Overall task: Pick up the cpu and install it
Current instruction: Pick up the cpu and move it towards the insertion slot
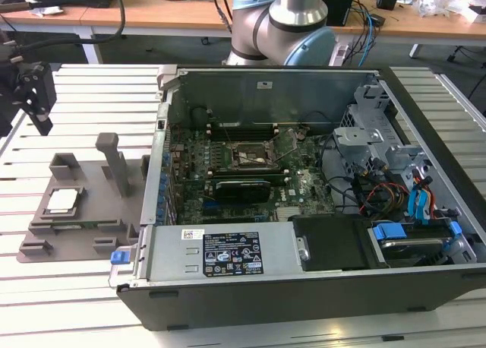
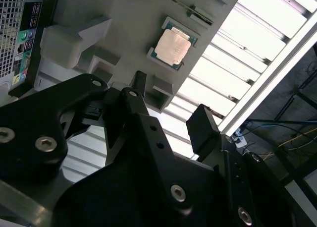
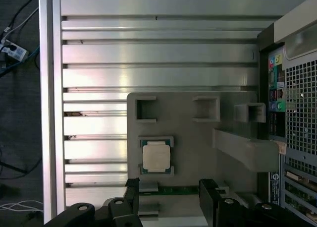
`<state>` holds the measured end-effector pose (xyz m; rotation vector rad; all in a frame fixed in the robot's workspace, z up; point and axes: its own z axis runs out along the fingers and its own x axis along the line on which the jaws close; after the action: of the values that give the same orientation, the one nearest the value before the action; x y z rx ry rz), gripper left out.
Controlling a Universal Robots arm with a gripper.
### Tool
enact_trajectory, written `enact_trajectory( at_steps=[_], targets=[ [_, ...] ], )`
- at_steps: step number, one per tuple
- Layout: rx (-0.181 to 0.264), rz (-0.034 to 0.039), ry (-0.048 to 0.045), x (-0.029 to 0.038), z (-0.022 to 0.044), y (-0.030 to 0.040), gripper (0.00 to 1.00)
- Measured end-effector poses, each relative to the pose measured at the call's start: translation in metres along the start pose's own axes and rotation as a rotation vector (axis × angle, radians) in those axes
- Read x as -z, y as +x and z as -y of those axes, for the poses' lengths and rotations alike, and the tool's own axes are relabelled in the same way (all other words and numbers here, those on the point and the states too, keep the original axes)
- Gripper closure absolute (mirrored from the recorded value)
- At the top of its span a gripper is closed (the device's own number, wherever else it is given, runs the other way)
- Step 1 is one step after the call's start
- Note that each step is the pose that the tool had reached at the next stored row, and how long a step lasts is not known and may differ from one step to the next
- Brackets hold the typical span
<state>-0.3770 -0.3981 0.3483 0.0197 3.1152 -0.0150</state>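
Exterior view, cpu flat, silver top up

We see the cpu lying flat in a square recess of the grey plastic tray, silver top up. The tray rests on the slatted aluminium table, just beside the computer case. Our gripper hangs over the tray's edge, near the cpu, its black fingers spread apart.
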Motion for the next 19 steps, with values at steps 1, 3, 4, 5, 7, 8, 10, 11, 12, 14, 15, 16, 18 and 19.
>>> enact_trajectory(
  at_steps=[1,3,4,5,7,8,10,11,12,14,15,16,18,19],
  targets=[
    [0.0,0.0,0.0,-0.0005,0.0,0.0,0.4],
    [0.0,0.0,0.0,-0.0023,0.0,0.0001,0.4],
    [0.0,-0.0001,0.0,-0.0033,0.0,0.0001,0.4],
    [0.0,-0.0001,0.0,-0.0038,0.0,0.0001,0.4],
    [0.0,0.0,0.0,-0.0049,0.0,0.0001,0.4],
    [0.0,0.0,0.0,-0.0054,-0.0001,0.0001,0.4],
    [0.0,0.0,0.0,-0.0068,-0.0001,0.0002,0.4],
    [0.0,-0.0001,0.0,-0.0073,-0.0001,0.0002,0.4],
    [0.0,-0.0001,0.0,-0.0079,-0.0001,0.0002,0.4],
    [0.0,-0.0001,0.0,-0.0091,-0.0001,0.0002,0.4],
    [0.0,-0.0001,0.0,-0.0095,-0.0001,0.0003,0.4],
    [0.0,0.0,0.0,-0.0103,-0.0001,0.0003,0.4],
    [0.0,0.0,0.0,-0.0127,-0.0001,0.0003,0.4],
    [0.0,-0.0001,0.0,-0.0135,-0.0001,0.0004,0.4]
  ],
)
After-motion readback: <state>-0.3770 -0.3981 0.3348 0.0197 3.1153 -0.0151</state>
